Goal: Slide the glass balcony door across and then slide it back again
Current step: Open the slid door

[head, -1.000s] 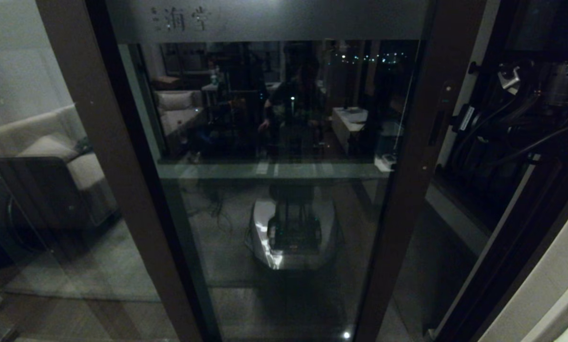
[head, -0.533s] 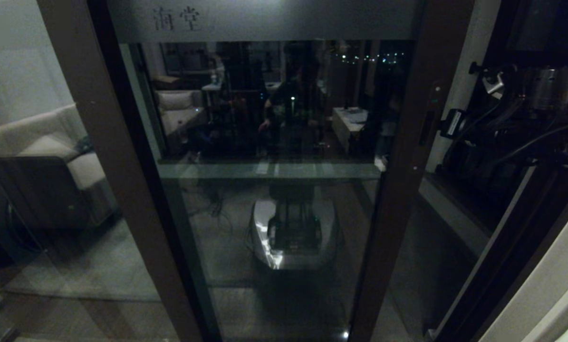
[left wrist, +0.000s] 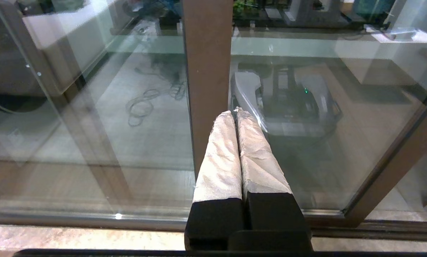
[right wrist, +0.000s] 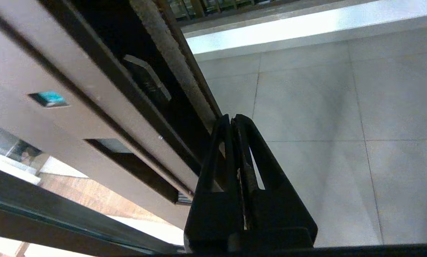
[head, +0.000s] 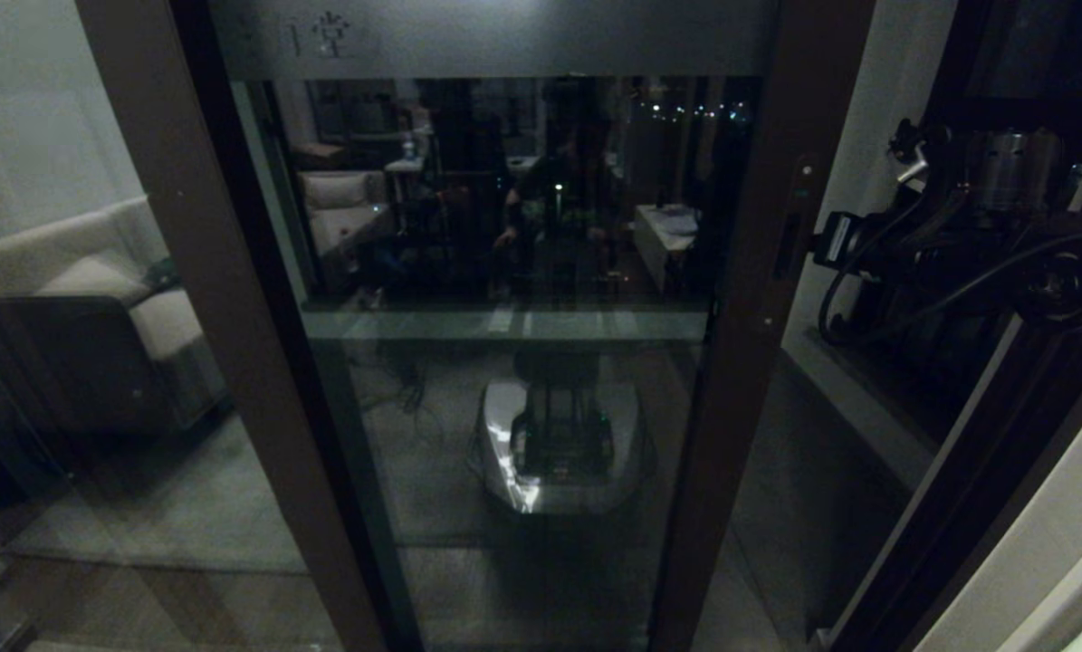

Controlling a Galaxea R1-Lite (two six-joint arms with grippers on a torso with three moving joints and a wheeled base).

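Note:
The glass balcony door (head: 541,272) fills the middle of the head view, dark brown framed, with a frosted band (head: 504,36) on top. Its slim black handle (head: 787,244) is set in the right stile. My right gripper (right wrist: 233,117) is shut and empty; its fingertips lie against the door's dark outer edge (right wrist: 174,64), beside the handle recess (right wrist: 127,162). In the head view the right arm (head: 957,226) reaches in from the right to that stile. My left gripper (left wrist: 234,112), fingers wrapped in white, is shut and empty, low before a brown stile (left wrist: 208,71).
A handle-less brown-framed glass panel (head: 79,317) showing a sofa stands at left. A black-framed side window (head: 1002,362) and a pale wall (head: 1048,543) close the right. Grey balcony tiles (right wrist: 324,107) show past the door's edge. The glass mirrors my base (head: 559,444).
The door's right stile, handle and frosted lettering have shifted left, widening the gap on the right. My right arm has moved left with the stile.

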